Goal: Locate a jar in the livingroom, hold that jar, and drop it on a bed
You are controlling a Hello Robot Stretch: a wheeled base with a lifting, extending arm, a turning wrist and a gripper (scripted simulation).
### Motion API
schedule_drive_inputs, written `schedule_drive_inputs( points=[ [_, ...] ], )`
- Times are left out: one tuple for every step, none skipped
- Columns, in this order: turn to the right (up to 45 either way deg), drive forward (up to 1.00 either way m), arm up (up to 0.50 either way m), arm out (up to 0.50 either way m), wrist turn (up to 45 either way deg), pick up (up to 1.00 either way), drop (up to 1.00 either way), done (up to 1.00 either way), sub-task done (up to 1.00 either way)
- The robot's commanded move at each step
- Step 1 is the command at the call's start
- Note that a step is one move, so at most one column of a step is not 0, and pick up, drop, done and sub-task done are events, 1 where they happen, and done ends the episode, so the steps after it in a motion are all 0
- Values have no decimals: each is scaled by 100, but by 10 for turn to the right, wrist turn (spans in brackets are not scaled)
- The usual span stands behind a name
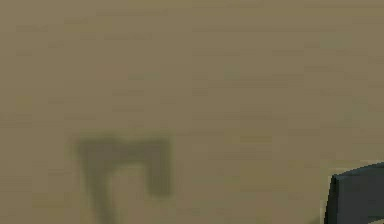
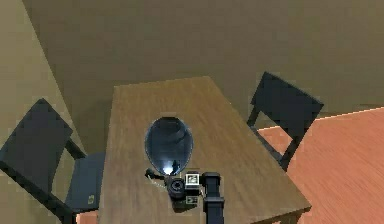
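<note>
In the arm side view a dark, glossy oval thing (image 2: pixel 170 145) with a pale glint lies on a wooden table (image 2: pixel 140 110); its shape does not tell me whether it is a jar. The arm (image 2: pixel 213 207) rises from the bottom edge over the table's near end. My gripper (image 2: pixel 160 177) sits at the oval thing's near rim, left of the white marker squares (image 2: pixel 190 183). I cannot tell whether it touches the thing or holds anything.
Dark chairs stand on both sides of the table, one at the left (image 2: pixel 45 155) and one at the right (image 2: pixel 283 110). Olive walls meet in a corner behind the table. Reddish wood floor (image 2: pixel 345 160) lies to the right. The forward view faces a tan wall (image 1: pixel 190 80), with a dark chair edge (image 1: pixel 358 198) at bottom right.
</note>
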Motion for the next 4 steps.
schedule_drive_inputs(
  points=[
    [0,0,0,0,0,100,0,0,0],
    [0,0,10,0,0,0,0,0,0],
    [0,0,18,0,0,0,0,0,0],
    [0,0,0,0,-450,0,0,0,0]
  ],
)
